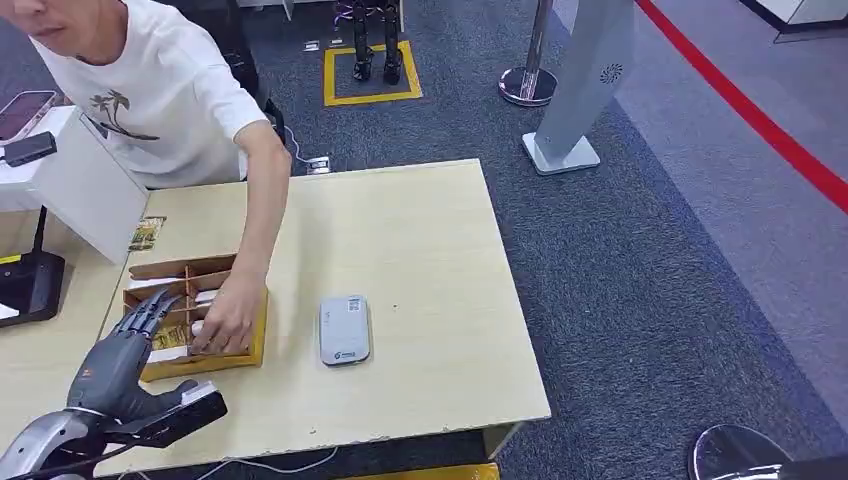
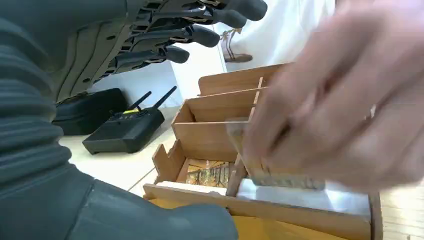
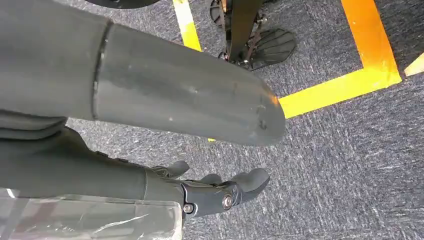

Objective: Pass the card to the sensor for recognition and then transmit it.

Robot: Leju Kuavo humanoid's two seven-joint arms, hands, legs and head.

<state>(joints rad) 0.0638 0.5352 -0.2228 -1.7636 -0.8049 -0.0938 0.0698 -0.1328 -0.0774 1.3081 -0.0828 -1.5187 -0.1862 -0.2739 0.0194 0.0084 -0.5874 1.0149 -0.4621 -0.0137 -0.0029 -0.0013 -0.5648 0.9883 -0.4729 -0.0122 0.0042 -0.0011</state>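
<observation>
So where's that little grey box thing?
In the head view, the grey sensor lies flat on the table, just right of the wooden card tray.

The sensor (image 1: pixel 344 330) is a flat grey-white slab with rounded corners, lying face up on the table (image 1: pixel 430 250), nearer its front edge than its back, just right of the wooden divided box (image 1: pixel 255 340). The cards (image 2: pixel 207 172) lie flat in that box's compartments near the table's left front, one showing a brownish printed picture, others pale.
</observation>
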